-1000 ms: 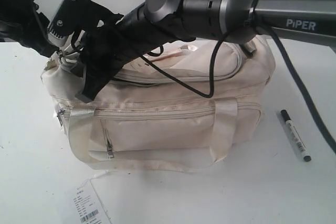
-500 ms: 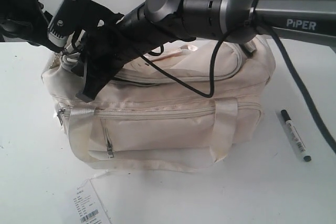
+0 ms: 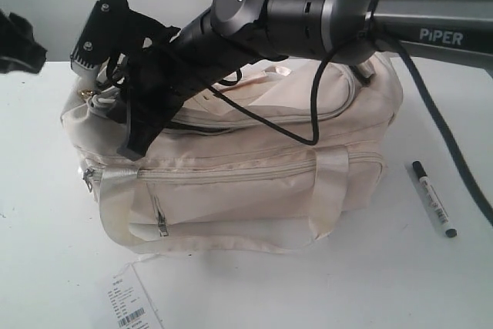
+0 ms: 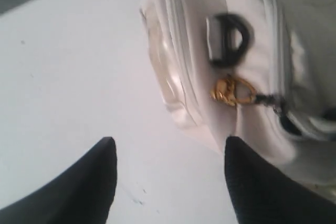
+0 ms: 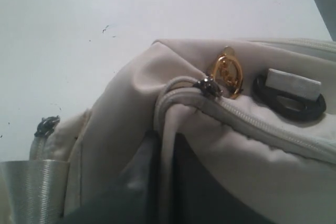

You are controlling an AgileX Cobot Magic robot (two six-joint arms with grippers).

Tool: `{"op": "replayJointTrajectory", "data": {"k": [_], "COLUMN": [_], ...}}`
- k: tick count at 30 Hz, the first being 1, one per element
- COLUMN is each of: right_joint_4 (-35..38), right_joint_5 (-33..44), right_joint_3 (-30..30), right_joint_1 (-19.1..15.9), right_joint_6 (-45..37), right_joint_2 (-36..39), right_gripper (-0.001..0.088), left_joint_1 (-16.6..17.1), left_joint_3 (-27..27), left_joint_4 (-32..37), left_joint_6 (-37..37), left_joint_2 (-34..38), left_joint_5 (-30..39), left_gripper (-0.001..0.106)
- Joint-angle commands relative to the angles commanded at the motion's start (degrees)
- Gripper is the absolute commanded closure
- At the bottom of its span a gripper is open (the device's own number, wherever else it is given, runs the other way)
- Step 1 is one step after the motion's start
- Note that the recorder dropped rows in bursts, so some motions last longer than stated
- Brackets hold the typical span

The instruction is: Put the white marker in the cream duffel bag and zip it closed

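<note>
Right gripper (image 3: 96,90) is closed tight on a fold of the cream duffel bag (image 3: 254,182), grip unclear; I'd draw the zip pull straight along the track, bag steadied. White marker (image 3: 433,198) lies near the right edge of the bench (image 3: 46,229)

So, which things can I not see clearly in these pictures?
Exterior view: the right arm hides part of the top of the cream duffel bag.
Exterior view: whether the right gripper holds anything, lost among dark shapes.
Exterior view: the paper tag, cut by the bottom edge, print too small.
Left wrist view: blur smears the gold charm.
</note>
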Motion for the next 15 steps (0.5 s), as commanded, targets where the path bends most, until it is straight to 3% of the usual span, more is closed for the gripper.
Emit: {"op": "replayJointTrajectory", "data": {"k": [4,8,15], "right_joint_4": [0.0,0.0,-1.4], "right_joint_5": [0.0,0.1,0.5], "right_joint_3": [0.0,0.0,0.0], "right_joint_1": [0.0,0.0,0.0], "right_joint_6": [0.4,3.5,5.9], "right_joint_2": [0.0,-0.1,-0.1], "right_gripper": [0.0868,0.0858,0.0591], "left_joint_1": [0.0,0.0,0.0], "left_joint_3": [7.8,10.7,12.2], "left_joint_4": [-7.5,-10.6,-10.6], "left_joint_6": [0.0,-0.4,0.0], "left_joint_2": [0.0,0.0,0.0], "left_joint_5": [-8.5,-12.6,-18.1], "left_gripper": [0.042,0.042,0.042]}}
